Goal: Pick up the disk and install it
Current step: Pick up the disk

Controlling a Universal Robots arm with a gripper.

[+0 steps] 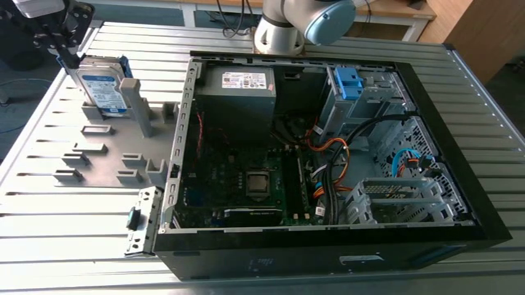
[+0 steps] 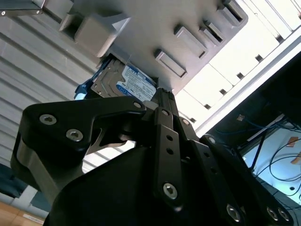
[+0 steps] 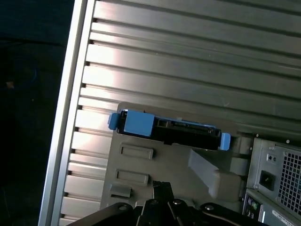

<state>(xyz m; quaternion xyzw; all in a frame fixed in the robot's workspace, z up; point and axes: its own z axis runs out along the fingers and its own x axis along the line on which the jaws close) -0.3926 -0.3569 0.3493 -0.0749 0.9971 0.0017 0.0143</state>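
The disk (image 1: 102,89) stands on edge in a slot of the grey fixture plate (image 1: 98,153), at the exterior view's far left. Its white-and-blue label faces outward, with a blue bracket round its rim. My gripper (image 1: 66,52) hangs just above the disk's top edge and holds nothing. In the first wrist view the disk (image 3: 169,129) lies edge-on some way beyond my shut fingertips (image 3: 162,188). In the second wrist view the labelled disk (image 2: 124,82) sits just past the finger (image 2: 162,101).
An open black computer case (image 1: 484,203) lies on the slatted metal table (image 1: 49,227), at the exterior view's right of the fixture. Inside are a grey power supply (image 1: 246,86), the motherboard (image 1: 254,184), cables, and a drive bay with a blue clip (image 1: 348,83). The arm's base (image 1: 283,31) stands behind the case.
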